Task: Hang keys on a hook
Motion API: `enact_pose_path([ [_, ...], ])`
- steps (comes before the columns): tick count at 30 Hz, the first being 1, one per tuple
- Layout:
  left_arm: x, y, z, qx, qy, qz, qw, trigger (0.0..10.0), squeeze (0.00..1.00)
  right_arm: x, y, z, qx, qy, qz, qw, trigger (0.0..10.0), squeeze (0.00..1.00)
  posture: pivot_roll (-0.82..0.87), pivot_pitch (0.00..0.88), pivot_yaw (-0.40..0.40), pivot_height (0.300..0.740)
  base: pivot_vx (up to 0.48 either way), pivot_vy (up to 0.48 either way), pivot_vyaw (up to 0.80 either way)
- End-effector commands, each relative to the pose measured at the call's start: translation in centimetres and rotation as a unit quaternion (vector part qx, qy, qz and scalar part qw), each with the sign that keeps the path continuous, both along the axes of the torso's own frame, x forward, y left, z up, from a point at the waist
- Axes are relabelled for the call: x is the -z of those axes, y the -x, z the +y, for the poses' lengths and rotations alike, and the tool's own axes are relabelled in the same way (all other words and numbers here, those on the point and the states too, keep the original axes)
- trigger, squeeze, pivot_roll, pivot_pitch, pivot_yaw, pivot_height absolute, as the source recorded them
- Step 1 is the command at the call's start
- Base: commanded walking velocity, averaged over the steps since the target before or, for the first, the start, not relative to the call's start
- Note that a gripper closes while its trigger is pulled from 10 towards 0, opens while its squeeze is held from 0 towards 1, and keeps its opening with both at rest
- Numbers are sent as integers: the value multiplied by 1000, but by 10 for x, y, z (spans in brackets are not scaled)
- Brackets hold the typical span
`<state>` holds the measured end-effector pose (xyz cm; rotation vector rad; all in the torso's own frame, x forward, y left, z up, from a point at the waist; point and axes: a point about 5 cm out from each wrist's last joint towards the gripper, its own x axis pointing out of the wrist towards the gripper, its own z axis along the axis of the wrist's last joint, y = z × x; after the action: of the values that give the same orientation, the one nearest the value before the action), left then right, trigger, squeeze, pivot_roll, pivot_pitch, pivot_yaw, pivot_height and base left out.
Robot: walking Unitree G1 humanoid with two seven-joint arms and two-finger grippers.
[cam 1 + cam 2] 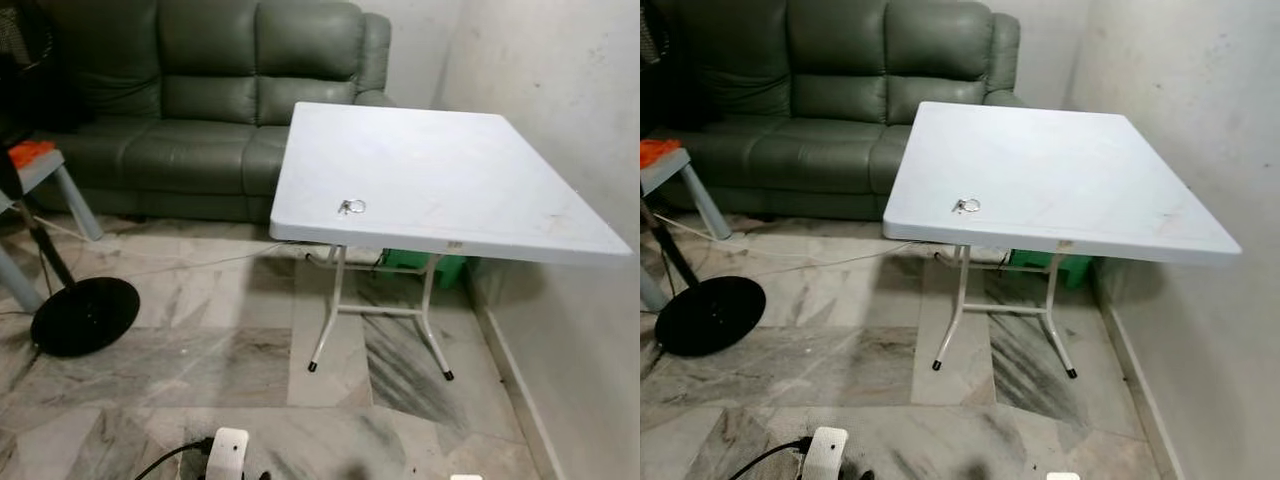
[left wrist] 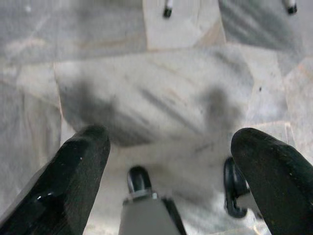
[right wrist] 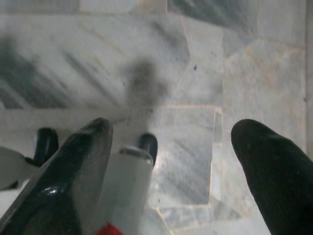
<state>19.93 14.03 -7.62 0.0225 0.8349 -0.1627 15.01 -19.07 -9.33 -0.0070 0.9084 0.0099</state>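
Keys (image 1: pixel 351 207) near front edge of white worktop (image 1: pixel 470 170), well apart from left pincer (image 2: pixel 171 161) and right pincer (image 3: pixel 171 156), both spread wide over marble floor (image 1: pixel 200 370).

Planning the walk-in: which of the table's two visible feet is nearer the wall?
The foot on the robot's right; the other foot stands further left, toward the black round base.

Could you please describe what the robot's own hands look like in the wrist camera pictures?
Each hand has two long, thick black fingers with rounded tips and a slightly glossy surface. The left hand and the right hand look alike, with fingers set wide apart over the marble floor.
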Motion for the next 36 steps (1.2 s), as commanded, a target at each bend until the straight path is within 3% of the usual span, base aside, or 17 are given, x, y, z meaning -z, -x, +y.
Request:
enact_pose_path([
  [1, -8, -13, -3, 15, 7, -35, 999, 10000, 0, -11, -20, -3, -7, 2, -48, 999, 10000, 0, 17, 0, -30, 740, 0, 0, 0],
  [7, -22, -29, -1, 2, 31, -86, 996, 10000, 0, -25, -41, -3, -25, -2, -116, 993, 10000, 0, 18, 0, -31, 740, 0, 0, 0],
  [10, -46, -53, 6, -35, 73, -179, 980, 10000, 0, -51, -65, -2, -39, -18, -230, 972, 10000, 0, 14, 0, -29, 740, 0, 0, 0],
  [14, -55, -59, 8, -30, 75, -215, 973, 10000, 0, -64, -70, 2, -53, -35, -287, 956, 10000, 31, 15, 0, -27, 740, 0, 0, 0],
  [15, -58, -60, 7, -33, 83, -223, 971, 10000, 0, -66, -71, 3, -54, -39, -294, 953, 10000, 1000, 15, 0, -27, 740, 0, 0, 0],
  [22, -82, -70, -3, -4, 124, -295, 947, 10000, 0, -91, -78, 12, -80, -46, -371, 924, 10000, 1000, 15, 0, -26, 740, 0, 0, 0],
  [26, -96, -74, -4, -1, 129, -324, 937, 10000, 0, -104, -81, 14, -80, -50, -400, 912, 10000, 1000, 12, 0, -23, 740, 0, 0, 0],
  [28, -112, -80, -1, -6, 124, -360, 925, 10000, 0, -119, -85, 13, -69, -42, -430, 899, 10000, 1000, 8, 0, -19, 740, 0, 0, 0],
  [31, -126, -79, -2, 0, 131, -388, 912, 10000, 0, -133, -84, 14, -71, -37, -455, 887, 10000, 1000, 9, 0, -17, 740, 0, 0, 0],
  [36, -135, -71, -5, 3, 156, -399, 903, 10000, 0, -148, -79, 18, -76, -56, -478, 873, 10000, 1000, 7, 0, -16, 740, 0, 0, 0],
])
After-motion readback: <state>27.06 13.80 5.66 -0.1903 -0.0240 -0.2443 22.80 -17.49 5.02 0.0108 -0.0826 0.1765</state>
